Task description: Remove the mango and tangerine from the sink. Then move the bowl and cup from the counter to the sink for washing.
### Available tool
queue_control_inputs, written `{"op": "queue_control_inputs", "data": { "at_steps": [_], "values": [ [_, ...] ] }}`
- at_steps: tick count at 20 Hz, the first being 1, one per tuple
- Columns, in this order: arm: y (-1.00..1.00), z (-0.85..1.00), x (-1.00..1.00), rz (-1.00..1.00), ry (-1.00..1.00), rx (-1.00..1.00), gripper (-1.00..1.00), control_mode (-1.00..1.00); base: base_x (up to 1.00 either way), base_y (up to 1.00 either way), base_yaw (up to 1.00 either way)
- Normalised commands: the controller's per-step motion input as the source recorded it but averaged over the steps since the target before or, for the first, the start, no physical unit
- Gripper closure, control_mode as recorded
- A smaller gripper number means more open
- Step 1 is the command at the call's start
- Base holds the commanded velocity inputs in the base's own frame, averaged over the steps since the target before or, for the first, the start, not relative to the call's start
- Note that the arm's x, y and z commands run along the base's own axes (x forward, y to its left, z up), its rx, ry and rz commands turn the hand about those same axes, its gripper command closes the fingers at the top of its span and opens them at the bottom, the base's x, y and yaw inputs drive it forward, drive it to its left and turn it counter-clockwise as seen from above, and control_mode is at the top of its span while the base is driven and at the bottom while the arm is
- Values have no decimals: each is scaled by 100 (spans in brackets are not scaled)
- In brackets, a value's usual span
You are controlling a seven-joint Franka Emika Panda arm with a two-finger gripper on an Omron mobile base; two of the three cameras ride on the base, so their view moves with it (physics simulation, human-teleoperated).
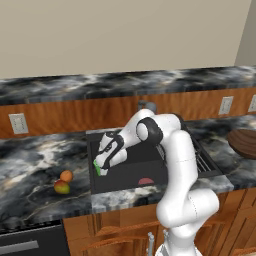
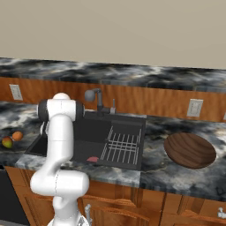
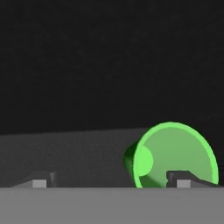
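Hand view looks into the open mouth of one green cup (image 3: 173,156) standing upright in the sink (image 1: 150,170); gripper (image 3: 111,183) wide open, right fingertip just in front of the rim, contact unclear. Left base view: one mango (image 1: 61,187), one tangerine (image 1: 66,175) on counter (image 1: 30,165). Right base view: one round wooden board on counter

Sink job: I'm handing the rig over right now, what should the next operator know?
Gripper: jaws open, low in the sink at its left wall, holding nothing.
Cup: upright in the sink, just ahead of the gripper.
Mango and tangerine: on the counter left of the sink.
Bowl: in the sink, at its front edge.
Done: fruit out, bowl and cup in.
Left: back the gripper away.
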Motion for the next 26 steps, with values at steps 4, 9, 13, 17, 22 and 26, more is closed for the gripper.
{"op": "queue_control_inputs", "data": {
  "at_steps": [4,9,13,17,22,26],
  "values": [
    [-7,19,-16,0,0,0,-100,-100,0,0,0],
    [-11,21,-18,0,0,0,-100,-100,0,0,0],
    [-7,21,-20,-2,-2,0,-100,-100,0,0,0],
    [-9,20,-21,-3,-4,0,-100,-100,0,0,0],
    [-7,25,-17,-5,-3,0,-100,-100,0,0,0],
    [-8,27,-15,-7,0,0,-100,-100,0,0,0]
  ]
}}
